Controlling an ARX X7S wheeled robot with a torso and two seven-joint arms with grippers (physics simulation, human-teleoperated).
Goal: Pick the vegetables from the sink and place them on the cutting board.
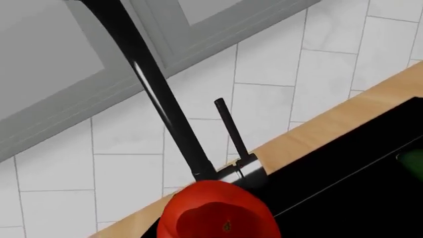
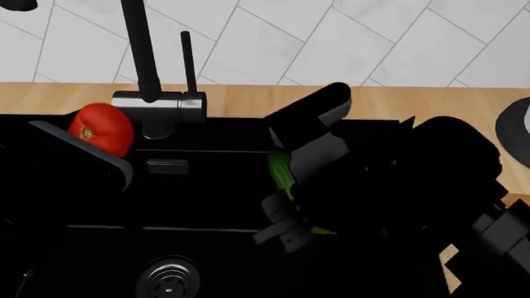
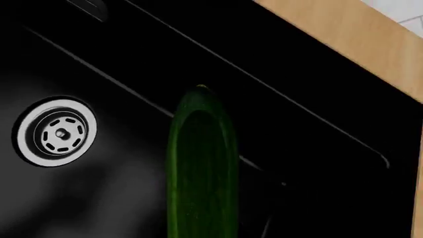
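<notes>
The red tomato (image 2: 101, 127) hangs above the back left rim of the black sink (image 2: 207, 192), close to the faucet base. My left gripper (image 2: 95, 139) is shut on it. In the left wrist view the tomato (image 1: 218, 213) fills the space between the jaws and the fingers are hidden. The dark-green cucumber (image 2: 282, 175) sits under my right gripper (image 2: 291, 183) over the right part of the basin, mostly covered by the arm. In the right wrist view the cucumber (image 3: 201, 163) runs straight out from the jaws, above the basin floor. The cutting board is out of view.
The black-and-steel faucet (image 2: 145, 68) and its lever stand at the sink's back edge, right beside the tomato; the faucet also shows in the left wrist view (image 1: 165, 109). The steel drain (image 2: 168, 278) lies in the basin floor. A light-wood countertop (image 2: 373, 99) and a tiled wall lie behind. A dark round object (image 2: 515, 130) sits at far right.
</notes>
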